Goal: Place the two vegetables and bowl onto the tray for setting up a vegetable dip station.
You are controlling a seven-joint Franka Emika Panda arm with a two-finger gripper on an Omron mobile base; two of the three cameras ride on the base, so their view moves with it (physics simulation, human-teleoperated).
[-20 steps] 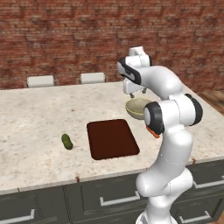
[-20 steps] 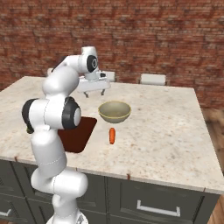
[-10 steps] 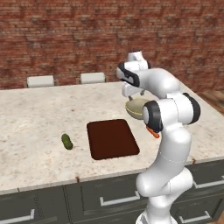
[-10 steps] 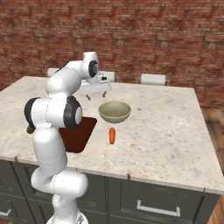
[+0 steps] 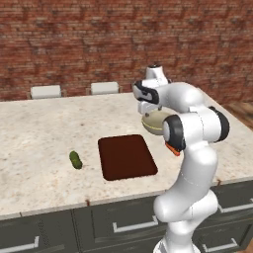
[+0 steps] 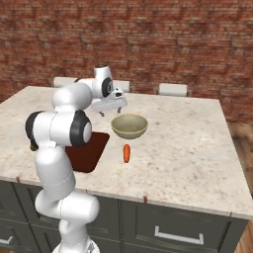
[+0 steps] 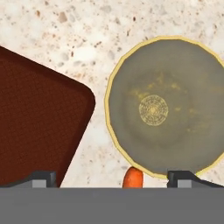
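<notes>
Currently one cucumber, one carrot, one bowl and one tray are sitting on the counter. Bowl is showing an olive-tan inside and cream rim, lying just beside the tray. Gripper is hovering above with fingers spread, grasping nothing.

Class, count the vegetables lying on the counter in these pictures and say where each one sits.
2. The cucumber lies on the counter left of the tray. The carrot lies just in front of the bowl, right of the tray. Neither is on the tray.
</notes>
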